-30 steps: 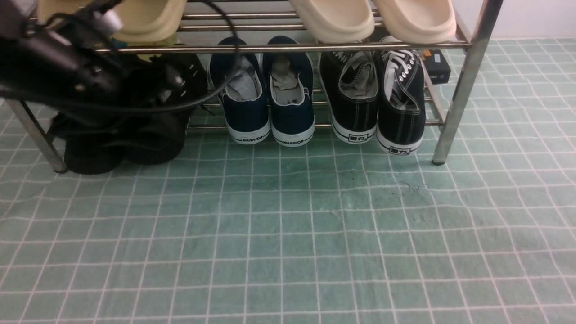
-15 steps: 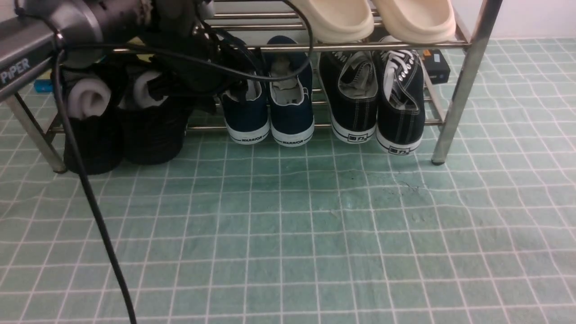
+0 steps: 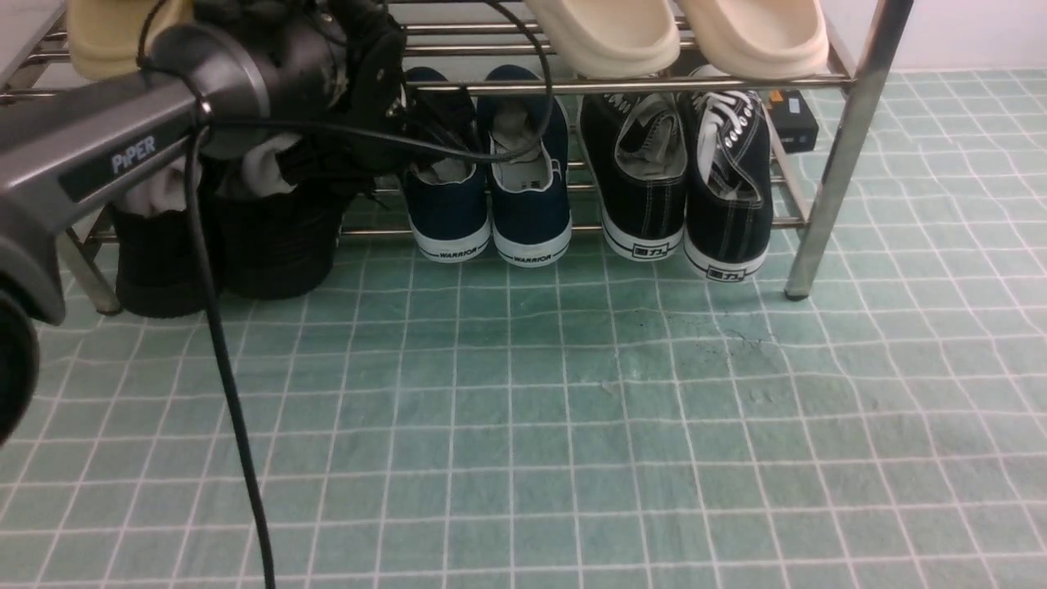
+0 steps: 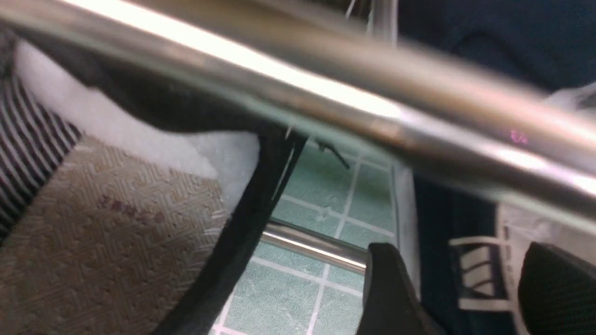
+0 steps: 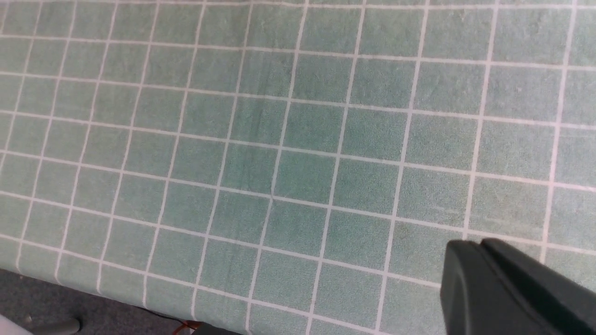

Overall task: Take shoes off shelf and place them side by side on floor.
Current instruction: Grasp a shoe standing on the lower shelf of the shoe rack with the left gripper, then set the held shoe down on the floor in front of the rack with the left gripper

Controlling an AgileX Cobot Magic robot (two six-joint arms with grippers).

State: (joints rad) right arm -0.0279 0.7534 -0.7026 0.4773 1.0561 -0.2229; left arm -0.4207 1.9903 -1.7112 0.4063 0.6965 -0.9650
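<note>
The navy shoes stand side by side on the lower tier of the chrome shelf (image 3: 622, 83), heels toward me: the left shoe (image 3: 448, 214) and the right shoe (image 3: 532, 209). My left gripper (image 3: 436, 123) reaches under the upper tier to the left shoe's opening. In the left wrist view the left gripper (image 4: 470, 284) is open, its fingers (image 4: 389, 288) astride that shoe's side wall (image 4: 433, 232) near the white elastic gusset. My right gripper (image 5: 472, 253) is shut over the bare green floor (image 5: 279, 139) and holds nothing. It does not show in the front view.
Black lace-up sneakers (image 3: 683, 184) sit right of the navy pair and chunky black sneakers (image 3: 221, 245) sit left. Cream slippers (image 3: 679, 33) rest on the upper tier. A rack leg (image 3: 834, 164) stands at the right. My arm's cable (image 3: 233, 425) hangs over the floor (image 3: 572, 409).
My left arm has swung right from over the chunky black sneakers and pushed its gripper in at the left navy shoe. The shoes have not moved.
</note>
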